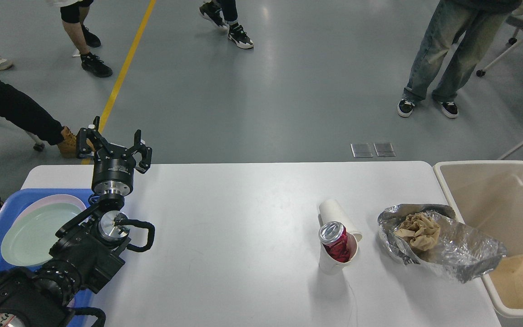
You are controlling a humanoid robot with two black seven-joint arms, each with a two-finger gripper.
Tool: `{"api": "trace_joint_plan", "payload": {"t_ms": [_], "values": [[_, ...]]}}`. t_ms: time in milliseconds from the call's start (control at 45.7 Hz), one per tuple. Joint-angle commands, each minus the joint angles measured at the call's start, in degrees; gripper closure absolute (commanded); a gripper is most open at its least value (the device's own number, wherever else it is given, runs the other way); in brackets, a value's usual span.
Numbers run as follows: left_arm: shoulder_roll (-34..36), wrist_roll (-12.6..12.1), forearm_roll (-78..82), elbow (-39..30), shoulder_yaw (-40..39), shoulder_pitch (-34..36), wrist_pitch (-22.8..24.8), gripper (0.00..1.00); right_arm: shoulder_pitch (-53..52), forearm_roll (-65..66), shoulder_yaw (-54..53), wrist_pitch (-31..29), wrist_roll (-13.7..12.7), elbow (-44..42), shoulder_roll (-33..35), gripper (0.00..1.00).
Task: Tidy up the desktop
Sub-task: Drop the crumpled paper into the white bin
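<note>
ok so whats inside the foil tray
A crumpled brown paper wad sits inside the foil tray; whatever lies beneath it is hidden.
</note>
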State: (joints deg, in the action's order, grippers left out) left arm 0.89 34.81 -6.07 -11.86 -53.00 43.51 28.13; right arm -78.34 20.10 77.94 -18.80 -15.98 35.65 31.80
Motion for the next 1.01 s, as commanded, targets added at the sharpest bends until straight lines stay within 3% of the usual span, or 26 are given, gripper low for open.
{"api": "trace_joint_plan", "payload": {"t_ms": [0,350,854,876,985], "values": [[-0.01,0.0,0.0,0.0,0.0,0.0,0.08,0.04,7.49,0.02,-1.74,4.29,0.07,-3.65,-0.6,1.0],[-0.01,0.0,0.0,0.0,0.0,0.0,-0.01,0.04,22.52,0.02,-7.63,5.17,0.16,-15.79,-4.55,1.0],[-0.01,0.0,0.0,0.0,0.0,0.0,-0.01,0.04,29.12,-0.15,-10.8,8.78,0.25,-18.87,-7.28,1.0],[-0.01,0.0,0.0,0.0,0.0,0.0,-0.01,0.04,29.12,-0.15,-10.8,8.95,0.25,-18.87,-7.28,0.96],[-0.01,0.0,0.0,0.0,0.0,0.0,-0.01,0.04,29.12,-0.42,-10.88,10.88,0.34,-18.95,-7.54,0.49]]}}
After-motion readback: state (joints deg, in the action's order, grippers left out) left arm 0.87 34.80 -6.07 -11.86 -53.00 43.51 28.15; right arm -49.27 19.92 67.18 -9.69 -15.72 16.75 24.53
